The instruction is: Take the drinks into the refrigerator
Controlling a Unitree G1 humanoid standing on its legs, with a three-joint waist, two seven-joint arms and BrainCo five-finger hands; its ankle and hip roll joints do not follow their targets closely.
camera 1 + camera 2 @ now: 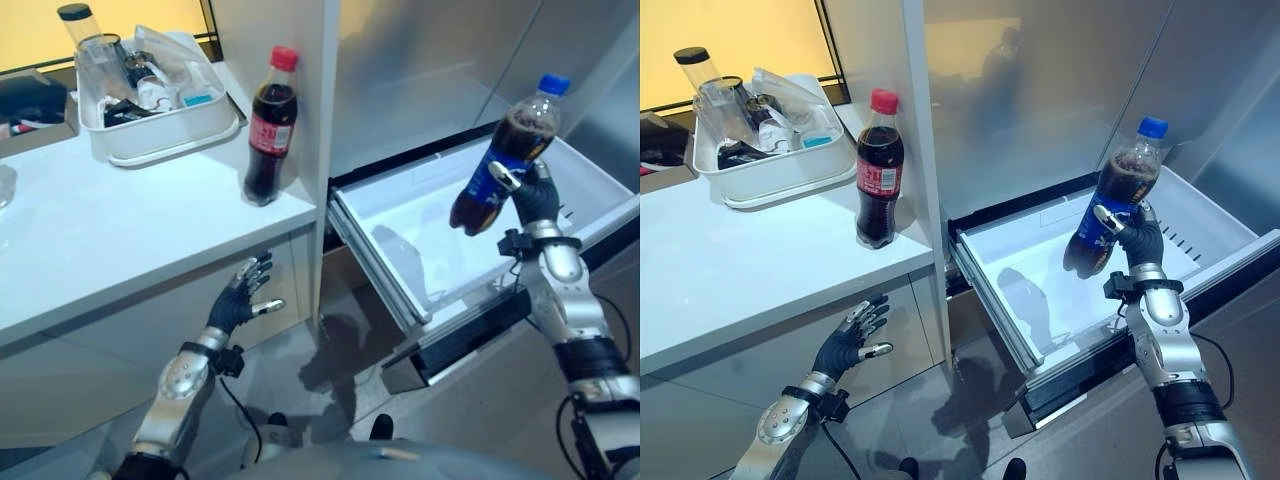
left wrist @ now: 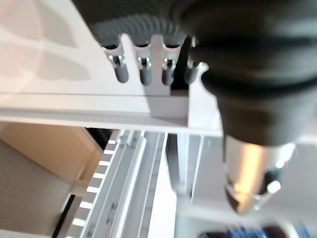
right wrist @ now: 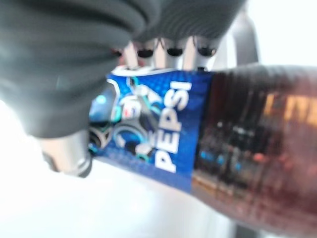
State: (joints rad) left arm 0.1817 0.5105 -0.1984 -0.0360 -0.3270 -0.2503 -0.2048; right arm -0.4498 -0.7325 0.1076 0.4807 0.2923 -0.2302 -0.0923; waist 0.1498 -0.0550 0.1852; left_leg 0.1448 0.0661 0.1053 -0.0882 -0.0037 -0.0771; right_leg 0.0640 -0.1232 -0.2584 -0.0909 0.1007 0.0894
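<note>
In the right wrist view, right hand (image 3: 74, 74) grips blue-labelled bottle (image 3: 208, 144).

We note bright, even light; glare on the glossy white tabletop (image 1: 120, 220); both wrist views blurred at close range.

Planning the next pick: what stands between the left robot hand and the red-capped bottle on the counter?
In the left eye view, the white countertop's front edge lies between them: the open left robot hand hangs below it, the red-capped bottle stands above.

Blue-capped cola bottle (image 1: 503, 165) (label seemingly blue)
</note>
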